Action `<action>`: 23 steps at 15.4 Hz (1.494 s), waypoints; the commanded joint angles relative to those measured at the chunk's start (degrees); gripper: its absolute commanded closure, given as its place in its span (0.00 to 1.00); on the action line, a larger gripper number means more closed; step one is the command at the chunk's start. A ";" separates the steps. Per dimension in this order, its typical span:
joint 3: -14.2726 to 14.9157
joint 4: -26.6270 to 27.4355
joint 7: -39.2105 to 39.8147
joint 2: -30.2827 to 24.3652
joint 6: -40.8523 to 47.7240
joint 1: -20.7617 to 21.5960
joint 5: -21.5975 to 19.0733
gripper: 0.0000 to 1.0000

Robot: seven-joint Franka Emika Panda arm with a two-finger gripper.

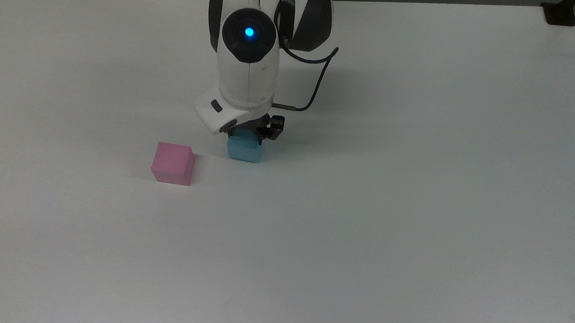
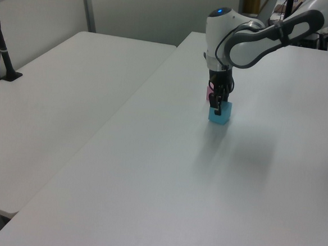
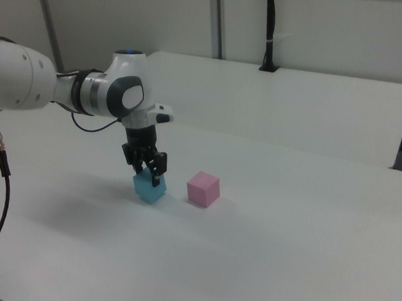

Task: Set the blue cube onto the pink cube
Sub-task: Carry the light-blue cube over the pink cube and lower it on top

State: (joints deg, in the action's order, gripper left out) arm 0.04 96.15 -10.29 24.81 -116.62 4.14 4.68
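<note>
On the tabletop [image 1: 411, 237], the pink cube [image 1: 172, 163] sits near the blue cube [image 1: 243, 148], which the tool [image 1: 249, 136] straddles (finger closure cannot be told), so lifting before a firm clamp would likely drop it.

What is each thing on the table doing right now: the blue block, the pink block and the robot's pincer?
Blue block: sitting flat on the white table, with the pincer down around its top.
Pink block: sitting on the table by itself, apart from the blue block, nothing on top.
Pincer: lowered onto the blue block, a finger on each side; I cannot tell if it is squeezing yet.
</note>
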 commanded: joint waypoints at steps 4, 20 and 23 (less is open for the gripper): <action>0.22 -5.00 7.03 -3.98 3.06 -4.65 -0.20 0.68; 0.40 -9.57 18.73 0.93 -0.98 -11.34 -0.46 0.62; 0.40 -9.84 18.64 1.81 -1.94 -11.43 -0.37 0.52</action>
State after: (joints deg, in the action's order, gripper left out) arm 0.25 87.74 7.85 25.16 -116.86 -7.25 4.69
